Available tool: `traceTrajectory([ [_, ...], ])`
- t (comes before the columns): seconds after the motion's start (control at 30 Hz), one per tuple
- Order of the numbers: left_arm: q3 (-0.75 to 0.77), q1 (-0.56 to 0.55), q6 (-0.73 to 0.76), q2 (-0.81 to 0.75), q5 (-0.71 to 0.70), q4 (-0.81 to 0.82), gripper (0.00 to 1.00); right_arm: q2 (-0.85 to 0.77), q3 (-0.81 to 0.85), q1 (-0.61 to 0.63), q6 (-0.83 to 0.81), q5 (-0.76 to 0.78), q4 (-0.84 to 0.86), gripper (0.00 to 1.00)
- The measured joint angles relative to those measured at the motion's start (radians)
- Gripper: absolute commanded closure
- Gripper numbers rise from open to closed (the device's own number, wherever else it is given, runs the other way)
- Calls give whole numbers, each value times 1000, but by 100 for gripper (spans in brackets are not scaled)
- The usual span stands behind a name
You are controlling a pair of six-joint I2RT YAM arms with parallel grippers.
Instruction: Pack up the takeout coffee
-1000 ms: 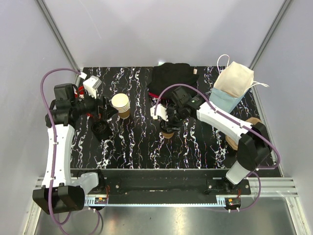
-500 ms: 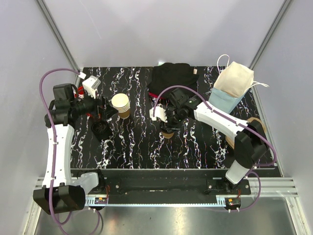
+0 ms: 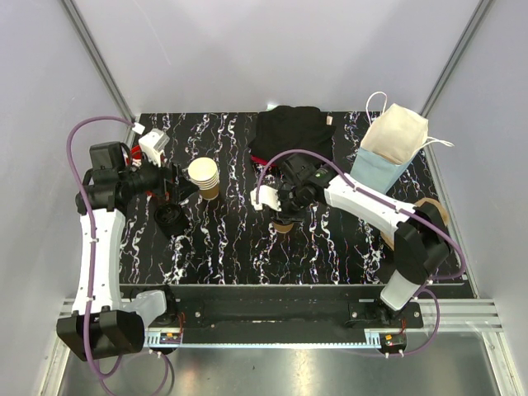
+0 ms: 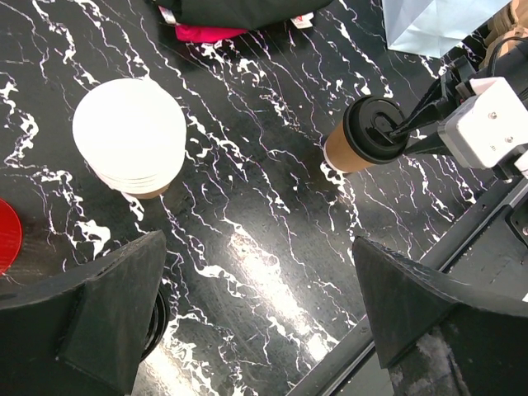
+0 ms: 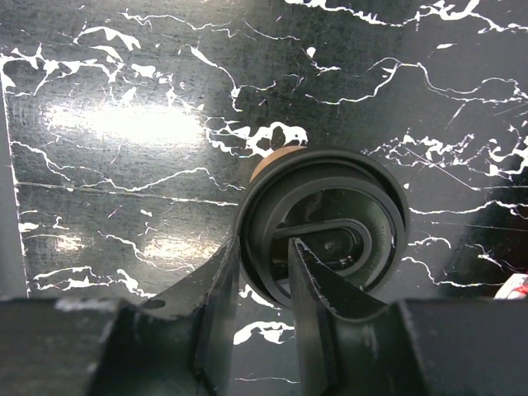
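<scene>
Right tool (image 5: 264,244) straddles the rim of the takeout coffee (image 4: 343,153).
Fingers (image 5: 219,313) narrowly apart, grip unclear; cup body mostly hidden beneath lid (image 5: 363,198); cup stack (image 4: 129,134) stands apart.

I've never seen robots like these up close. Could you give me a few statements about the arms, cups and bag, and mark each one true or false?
1. The small tan paper cup with a round black plastic lid stands on the black marbled table. True.
2. The right arm's jaws straddle the rim of that cup's lid, one finger outside and one on top. True.
3. The left arm's jaws are clamped on the nested stack of tan paper cups. False: they stand wide open with nothing between them, and the stack stands by itself on the table.
4. The lidded cup is already inside the pale blue bag. False: it is on the table, apart from the bag at the far right.
</scene>
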Motion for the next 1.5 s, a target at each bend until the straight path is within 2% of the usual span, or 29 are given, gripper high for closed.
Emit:
traceTrajectory([
  [0.33, -1, 12, 0, 0, 17, 1, 1, 10, -2, 13, -3, 23, 0, 79],
  [0.43, -1, 14, 0, 0, 24, 1, 1, 10, -2, 13, -4, 27, 2, 87],
  [0.47, -1, 16, -1, 0, 25, 1, 1, 10, -2, 14, -4, 29, 2, 93],
  [0.6, -1, 18, -3, 1, 29, 1, 1, 10, 3, 23, -3, 43, -3, 100],
  [1.17, -3, 22, -10, 12, 45, 1, 1, 23, 143, 32, 96, 111, -89, 100],
  [1.5, -3, 22, -10, 12, 63, 1, 1, -108, 251, 33, 206, 273, -67, 100],
])
